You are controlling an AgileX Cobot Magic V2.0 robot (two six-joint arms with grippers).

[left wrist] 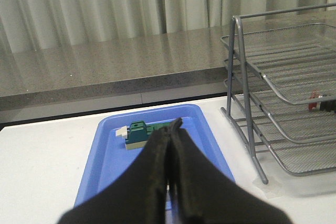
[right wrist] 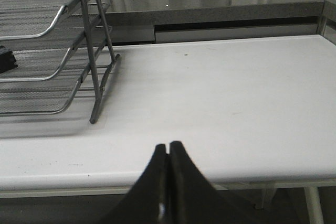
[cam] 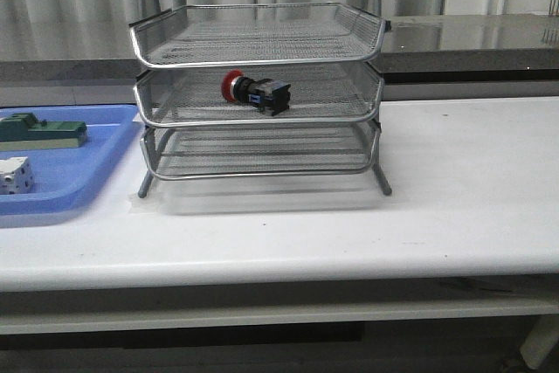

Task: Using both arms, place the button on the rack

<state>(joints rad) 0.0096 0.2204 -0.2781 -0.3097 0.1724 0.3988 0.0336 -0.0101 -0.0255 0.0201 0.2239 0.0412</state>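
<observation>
the button [cam: 254, 92] lies on its side on the middle tier of the rack [cam: 259, 93], red cap toward the robot's left, dark body toward the right, resting on the mesh and touched by nothing. the rack stands on the white table [cam: 454, 198], just beside the blue tray [cam: 87, 176], which holds a green block [cam: 42, 132] and a white cube [cam: 16, 174].

neither arm shows in the front view. from the wrist cameras, the left pincer [left wrist: 171, 129] has its fingers pressed together with nothing between them, hanging over the near end of the blue tray; the right pincer [right wrist: 168, 148] is likewise closed and empty, over the bare front edge of the table, well apart from the rack.

judging from this, the placing step looks finished: the button is on the rack and both arms are clear of it. what remains seems only to be parking the arms. if any move follows, it calls for keeping both pincers away from the rack's frame, so the wire tiers are not jolted and the button does not roll.
</observation>
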